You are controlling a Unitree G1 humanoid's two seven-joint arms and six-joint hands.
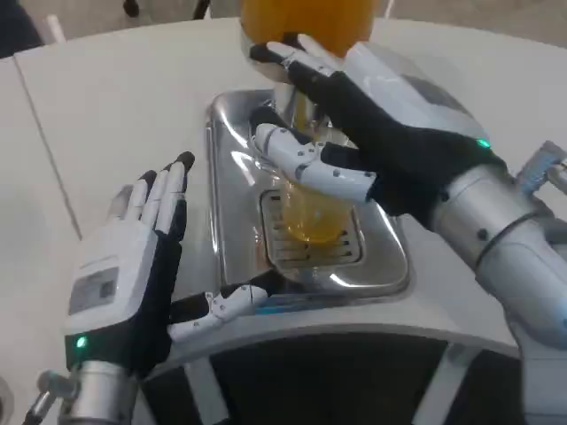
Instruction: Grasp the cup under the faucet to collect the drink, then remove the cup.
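A white table (115, 97) fills most of the view; a seam crosses its left side. Grey floor (97, 13) shows beyond its far edge.

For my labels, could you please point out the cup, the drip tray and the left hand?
cup (312, 217), head view, orange-filled lower wall.
drip tray (232, 190), head view, left rim.
left hand (133, 266), head view, white back.

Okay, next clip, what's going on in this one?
The right robot hand is at the tap above a clear cup of orange drink standing on the grate of a shiny metal drip tray, beneath the dispenser's orange tank. The left robot hand waits open beside the tray, holding nothing. The cup looks well filled and has not yet been lifted away.
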